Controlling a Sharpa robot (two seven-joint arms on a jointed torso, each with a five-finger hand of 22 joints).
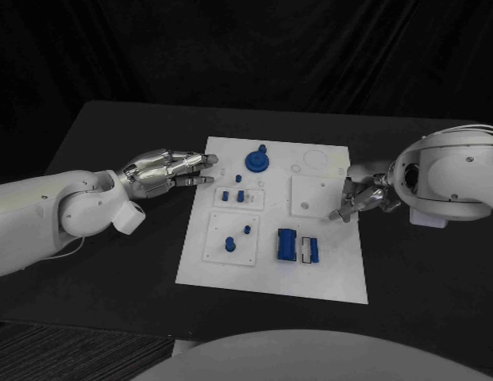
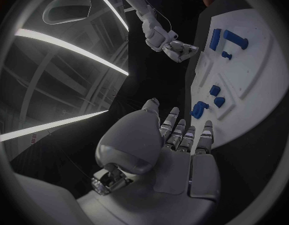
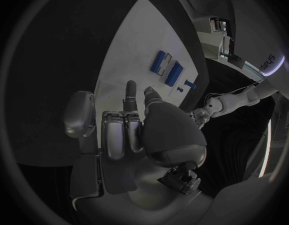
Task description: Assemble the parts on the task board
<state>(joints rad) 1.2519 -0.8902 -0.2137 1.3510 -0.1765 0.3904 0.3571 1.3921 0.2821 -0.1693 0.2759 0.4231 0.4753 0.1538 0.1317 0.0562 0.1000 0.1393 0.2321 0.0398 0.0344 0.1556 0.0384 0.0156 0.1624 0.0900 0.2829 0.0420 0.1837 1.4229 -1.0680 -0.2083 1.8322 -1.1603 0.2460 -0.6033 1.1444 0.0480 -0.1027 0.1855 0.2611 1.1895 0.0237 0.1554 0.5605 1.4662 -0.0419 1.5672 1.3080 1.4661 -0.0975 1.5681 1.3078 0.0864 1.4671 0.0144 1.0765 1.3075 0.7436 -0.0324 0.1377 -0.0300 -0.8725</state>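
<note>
The white task board [image 1: 271, 266] lies in the middle of the table. On it stand a round blue part [image 1: 258, 163], small blue pegs [image 1: 238, 195], a blue piece [image 1: 233, 243] and a blue block [image 1: 285, 244]. My left hand [image 1: 168, 171] hovers at the board's left edge, its fingers stretched toward the board and holding nothing. My right hand [image 1: 360, 197] is at the board's right edge with its fingers loosely bent down over a square white plate [image 1: 313, 194]; nothing shows between them. In the left wrist view the left hand [image 2: 176, 145] points at the blue pegs [image 2: 199, 109].
The black table [image 1: 121, 135] runs all round the board. The white forearms come in from both sides. A blue block [image 3: 174, 72] beside a white-edged piece [image 3: 160, 62] lies farther along the board [image 3: 132, 50] from my right hand [image 3: 138, 125].
</note>
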